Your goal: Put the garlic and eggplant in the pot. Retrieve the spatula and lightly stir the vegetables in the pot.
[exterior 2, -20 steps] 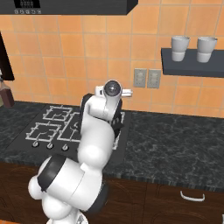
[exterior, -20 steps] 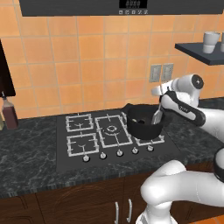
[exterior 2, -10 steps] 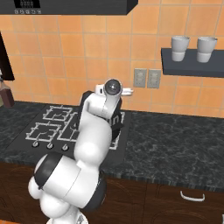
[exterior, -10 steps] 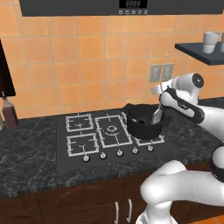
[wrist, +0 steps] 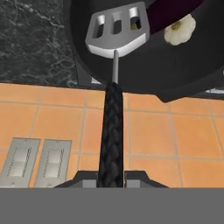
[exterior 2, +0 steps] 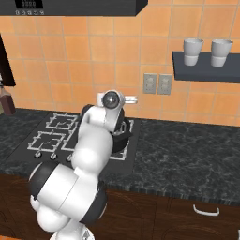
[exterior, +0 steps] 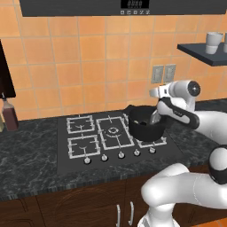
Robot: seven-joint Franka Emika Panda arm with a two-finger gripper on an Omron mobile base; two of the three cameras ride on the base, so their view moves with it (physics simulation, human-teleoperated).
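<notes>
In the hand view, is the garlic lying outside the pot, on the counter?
No, the garlic lies inside the pot, beside the slotted head of the spatula that the gripper holds.

The claw grips the spatula, head inside the pot near the garlic.

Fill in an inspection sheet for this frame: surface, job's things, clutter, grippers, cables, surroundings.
Surface: dark marbled counter with a black stove.
Job's things: black pot on the stove's right front burner; garlic and purple eggplant inside it; spatula head in the pot.
Clutter: brown bottle at the far left.
Grippers: gripper shut on the spatula's black handle.
Cables: nothing seen.
Surroundings: orange tiled wall, wall outlets, shelf with two cups.
</notes>
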